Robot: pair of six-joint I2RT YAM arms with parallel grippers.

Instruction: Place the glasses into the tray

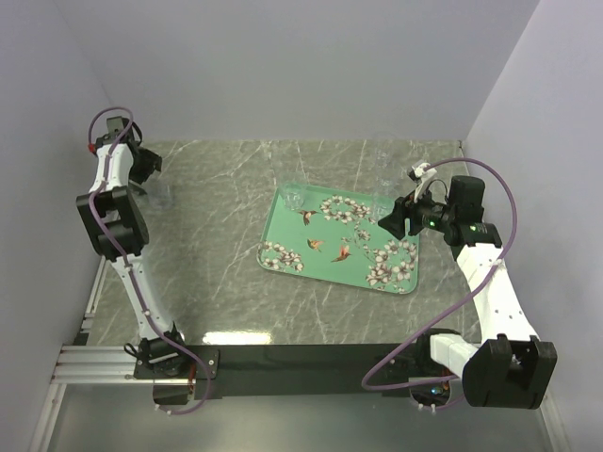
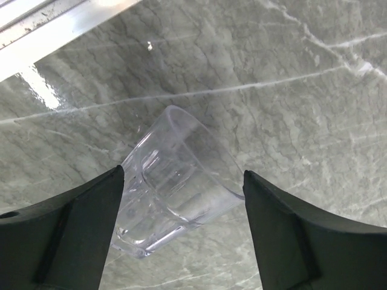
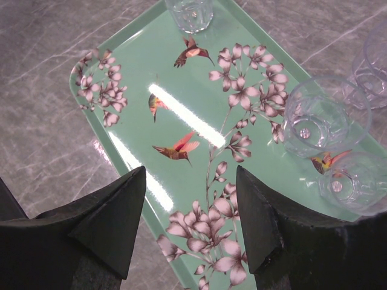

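Note:
The mint-green tray with blossoms and birds lies mid-table and fills the right wrist view. Three clear glasses stand in it: one at its far corner, and two close together near the back rim, side by side. Another glass is on the marble at the far left. My left gripper is open around it, and the glass sits close to the left finger. My right gripper is open and empty above the tray.
One more clear glass stands on the marble just outside the tray's back rim. A metal rail runs along the table's left edge near the left gripper. Walls close off the back and sides.

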